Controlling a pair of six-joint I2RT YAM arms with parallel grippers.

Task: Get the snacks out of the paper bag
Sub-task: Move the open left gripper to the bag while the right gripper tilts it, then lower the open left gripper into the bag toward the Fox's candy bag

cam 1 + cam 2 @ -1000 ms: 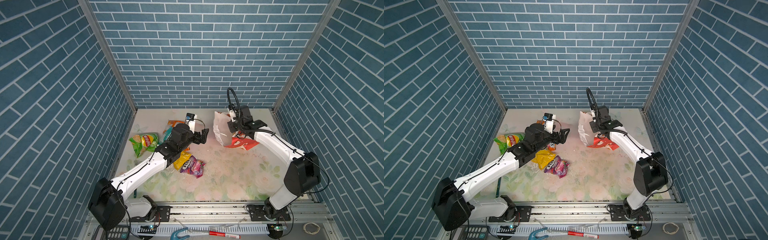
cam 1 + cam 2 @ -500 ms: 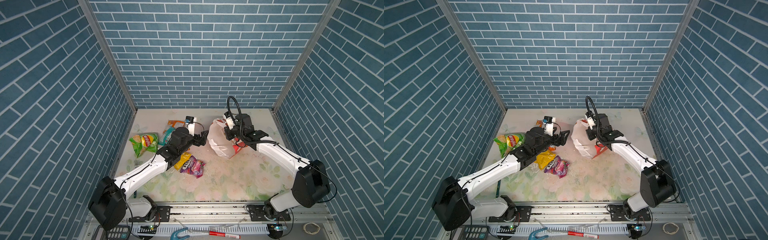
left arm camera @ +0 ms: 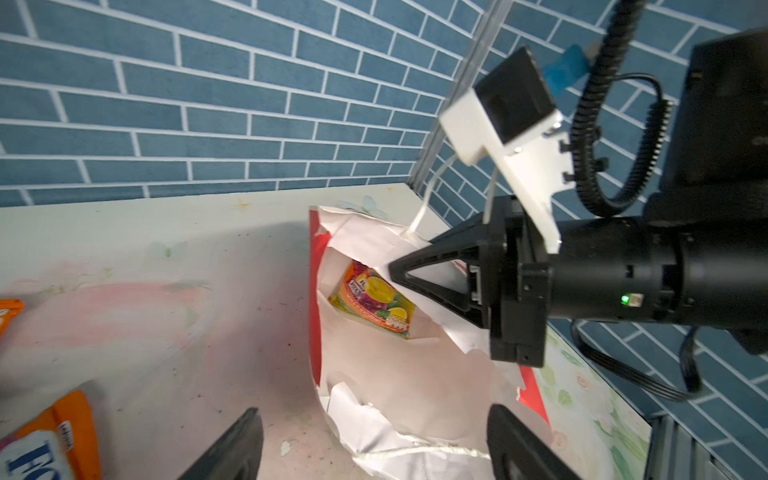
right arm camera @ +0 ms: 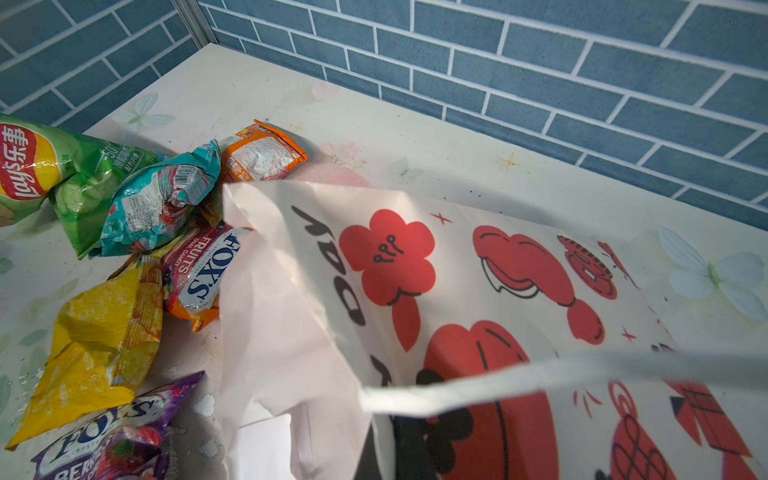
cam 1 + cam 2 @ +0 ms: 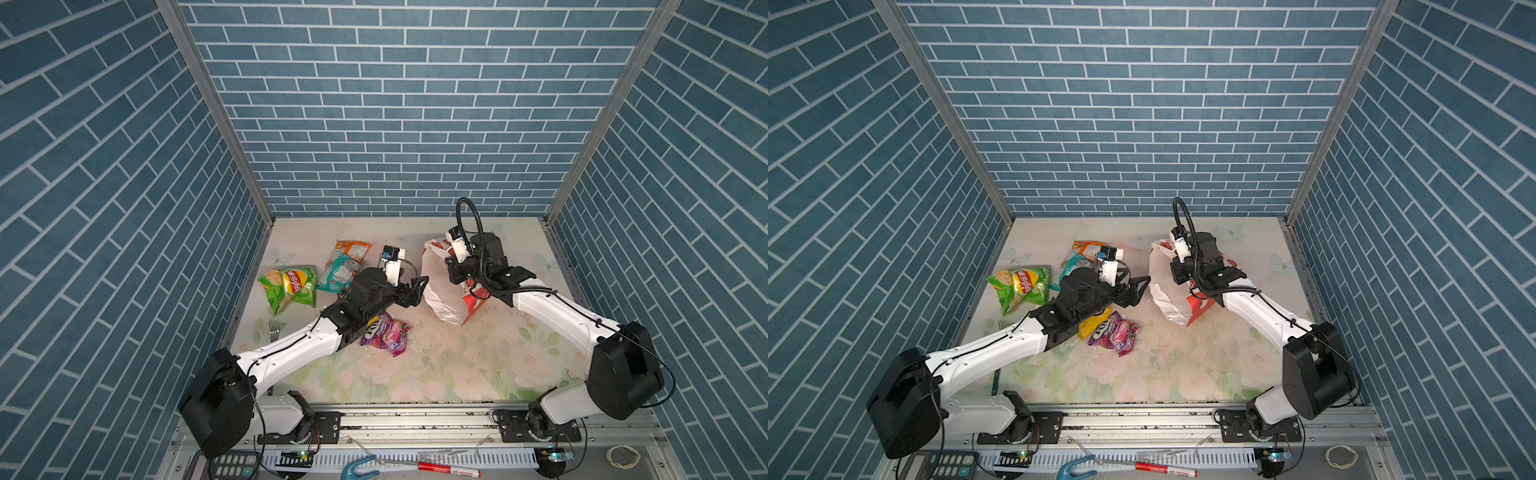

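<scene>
Pinching rim of crumpled white-and-red paper gift bag (image 5: 434,286), right gripper (image 3: 395,272), clamped, tips mouth toward left gripper (image 5: 419,286), jaws spread and empty, so yellow-green crinkly candy packet (image 3: 376,303) inside looks reachable.

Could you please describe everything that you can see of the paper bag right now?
The paper bag is crumpled white paper with red side panels, red-and-black cartoon prints and white string handles. It lies tipped over on the floral table, mouth gaping toward the left gripper, which is open just before it. The right gripper is shut on its upper rim, holding it open. One fruit-print candy packet shows inside.
</scene>
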